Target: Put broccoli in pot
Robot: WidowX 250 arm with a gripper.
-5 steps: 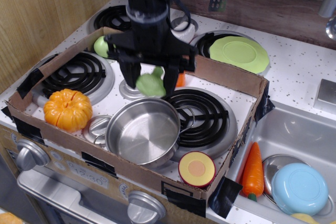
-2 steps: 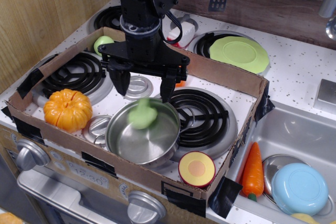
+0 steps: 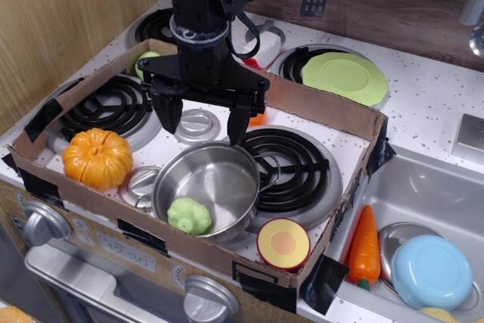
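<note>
The black robot arm (image 3: 204, 5) runs off the top edge. It hides most of the smooth pale-green toy (image 3: 146, 60) and the small orange piece (image 3: 259, 119) behind its fingers (image 3: 237, 124).

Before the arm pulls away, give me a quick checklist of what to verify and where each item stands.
1. Broccoli inside the pot: ok, it lies on the pot floor near the front wall.
2. End effector open and empty: ok, fingers spread, nothing between them.
3. End effector clear of the pot rim: ok, it hangs above the back rim.
4. Pot upright inside the cardboard box: ok.
5. Pumpkin clear of the arm: ok, it sits left of the pot.
</note>
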